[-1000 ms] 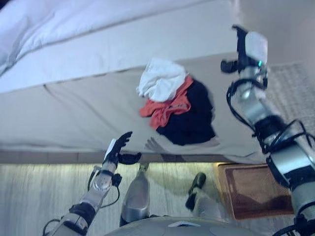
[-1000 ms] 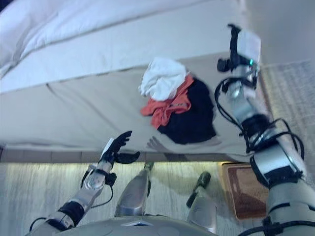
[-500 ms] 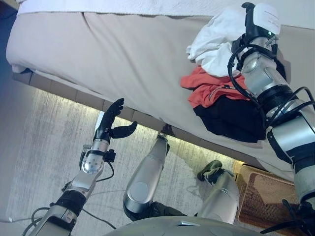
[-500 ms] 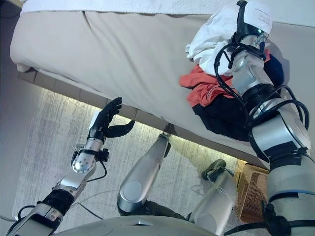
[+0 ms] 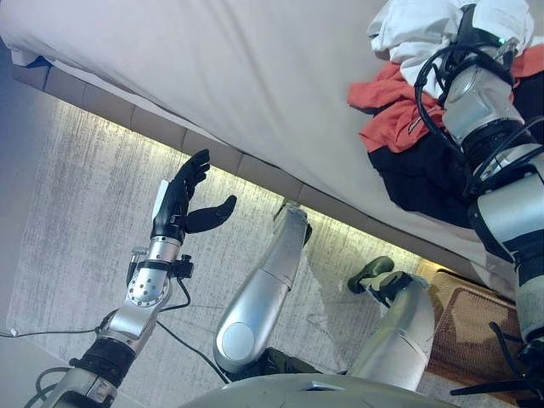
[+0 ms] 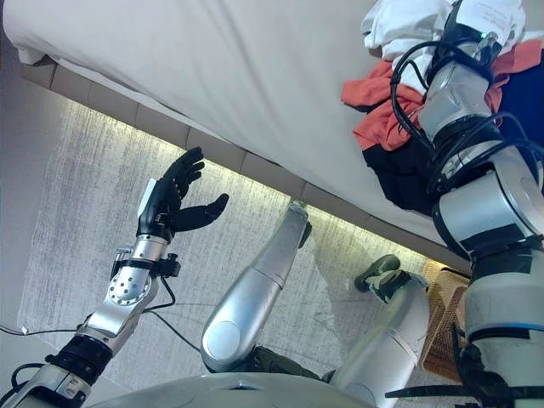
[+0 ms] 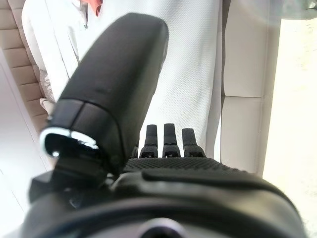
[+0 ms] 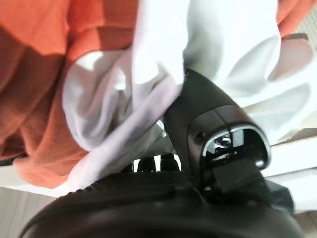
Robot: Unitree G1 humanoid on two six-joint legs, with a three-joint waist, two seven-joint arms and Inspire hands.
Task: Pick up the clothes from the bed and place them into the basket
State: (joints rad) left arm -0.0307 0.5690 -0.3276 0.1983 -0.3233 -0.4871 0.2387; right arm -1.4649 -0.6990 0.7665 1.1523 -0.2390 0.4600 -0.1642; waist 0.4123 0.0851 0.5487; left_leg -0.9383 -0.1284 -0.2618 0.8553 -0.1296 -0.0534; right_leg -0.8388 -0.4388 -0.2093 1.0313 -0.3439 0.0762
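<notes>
A pile of clothes lies on the beige bed [image 5: 255, 76] near its edge: a white garment [image 5: 408, 25] on top, an orange one [image 5: 387, 119] and a black one [image 5: 425, 174] under it. My right arm reaches up into the pile. In the right wrist view my right hand [image 8: 208, 119] is pushed into the white garment [image 8: 233, 54], its thumb against the cloth, with the orange garment [image 8: 39, 74] beside it. My left hand [image 5: 178, 204] is open and empty above the floor in front of the bed.
A brown wicker basket [image 5: 466, 313] stands on the floor at the lower right, beside the bed. The bed's lit base edge [image 5: 212, 157] runs diagonally across the view. Pale carpet [image 5: 76, 195] lies under my left hand.
The camera has swung, so the whole picture has shifted. My right hand has moved from beside the pile into the white garment. My left hand stays open.
</notes>
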